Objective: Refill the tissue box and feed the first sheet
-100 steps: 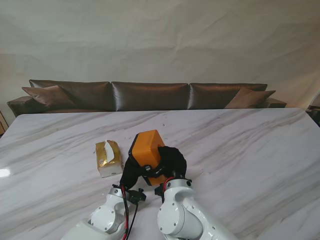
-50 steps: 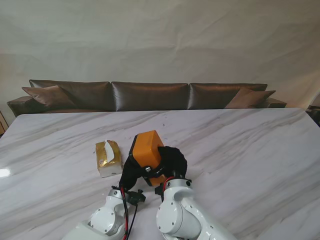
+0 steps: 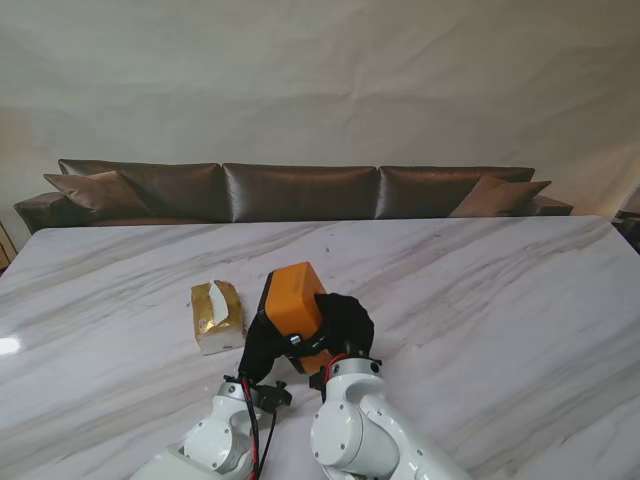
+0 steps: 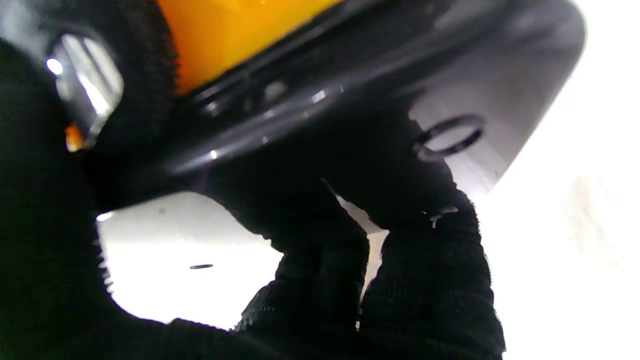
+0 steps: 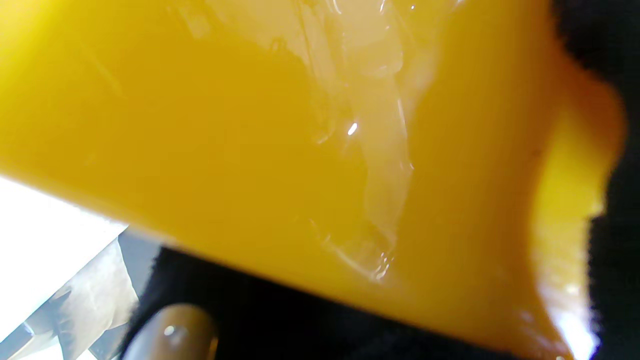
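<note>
An orange tissue box [image 3: 297, 303] with a dark underside stands tilted near the table's middle, close to me. Both black-gloved hands grip it: my left hand [image 3: 262, 342] at its near left lower edge, my right hand [image 3: 344, 320] on its right side. In the left wrist view the gloved fingers [image 4: 320, 260] curl under the box's dark base plate [image 4: 350, 95], with orange [image 4: 235, 35] showing beyond. The right wrist view is filled by the glossy orange box [image 5: 280, 150]. A gold-and-white tissue pack [image 3: 217, 315], one sheet poking out, lies on the table left of the box.
The white marble table [image 3: 500, 300] stretches wide on all sides. A brown leather sofa [image 3: 300, 190] runs along its far edge in front of a pale wall.
The orange box has tilted and shifted very slightly in the two hands; the tissue pack has not moved.
</note>
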Available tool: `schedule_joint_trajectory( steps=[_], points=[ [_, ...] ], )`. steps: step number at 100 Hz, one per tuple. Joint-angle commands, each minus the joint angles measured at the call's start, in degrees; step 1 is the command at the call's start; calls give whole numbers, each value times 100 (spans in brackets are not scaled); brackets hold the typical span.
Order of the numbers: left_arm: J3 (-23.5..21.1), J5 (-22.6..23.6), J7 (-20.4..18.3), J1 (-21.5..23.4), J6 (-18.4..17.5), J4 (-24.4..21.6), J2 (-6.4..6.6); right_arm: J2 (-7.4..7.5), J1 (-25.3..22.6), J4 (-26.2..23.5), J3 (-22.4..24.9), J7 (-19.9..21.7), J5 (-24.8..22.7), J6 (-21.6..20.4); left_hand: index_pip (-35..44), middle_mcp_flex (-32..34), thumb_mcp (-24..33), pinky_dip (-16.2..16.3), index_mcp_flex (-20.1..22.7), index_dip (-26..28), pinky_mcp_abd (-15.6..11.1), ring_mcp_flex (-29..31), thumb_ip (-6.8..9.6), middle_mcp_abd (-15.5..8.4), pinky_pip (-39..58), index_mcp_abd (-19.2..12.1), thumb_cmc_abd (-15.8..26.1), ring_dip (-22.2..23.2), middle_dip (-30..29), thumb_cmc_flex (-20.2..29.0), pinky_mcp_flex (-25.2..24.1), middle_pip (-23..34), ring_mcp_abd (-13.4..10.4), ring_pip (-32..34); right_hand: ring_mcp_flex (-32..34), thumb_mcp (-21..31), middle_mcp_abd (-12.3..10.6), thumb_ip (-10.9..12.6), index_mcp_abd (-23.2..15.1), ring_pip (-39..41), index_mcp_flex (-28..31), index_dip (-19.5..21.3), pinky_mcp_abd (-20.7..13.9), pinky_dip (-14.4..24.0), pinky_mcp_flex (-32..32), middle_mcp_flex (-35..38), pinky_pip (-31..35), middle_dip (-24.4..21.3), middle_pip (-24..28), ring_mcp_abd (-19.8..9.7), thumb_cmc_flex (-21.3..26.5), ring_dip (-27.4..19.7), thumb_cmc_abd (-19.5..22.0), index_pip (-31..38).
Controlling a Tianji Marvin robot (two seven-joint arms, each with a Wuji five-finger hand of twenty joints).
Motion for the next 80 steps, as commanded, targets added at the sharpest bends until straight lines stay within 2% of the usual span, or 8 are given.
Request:
schedule_joint_trajectory(
  steps=[1, 58, 80],
  points=[
    [69, 25, -110, 174, -167, -83, -10, 71, 148, 208, 233, -73, -19, 179, 4715, 2243, 5482, -25, 1205, 790, -484, 2051, 817, -1315, 8880, -2373, 580, 829, 1008, 2332, 220, 5120, -378, 7567, 258, 3033, 966, 420, 933, 2441, -96, -3, -698, 139, 20, 519, 1002, -57, 680, 200, 1313, 586, 2025, 355],
    [14, 44, 57, 347, -201, -194, -18, 41, 175, 247, 310, -148, -3, 289, 4746, 2259, 5517, -14, 1238, 803, -497, 2072, 813, -1311, 8901, -2379, 554, 847, 1028, 2324, 222, 5116, -360, 7571, 258, 3049, 975, 416, 970, 2452, -95, -9, -690, 151, 21, 525, 1005, -71, 697, 204, 1321, 593, 1998, 371],
    [-161, 613, 377, 450, 80, -419, 39, 138, 88, 96, 347, 31, -157, 354, 4748, 2260, 5517, -8, 1246, 804, -485, 2074, 802, -1311, 8902, -2369, 561, 849, 1031, 2322, 233, 5113, -353, 7566, 258, 3051, 985, 417, 969, 2454, -94, -9, -681, 153, 21, 523, 1011, -70, 700, 210, 1324, 593, 1993, 371]
  ],
)
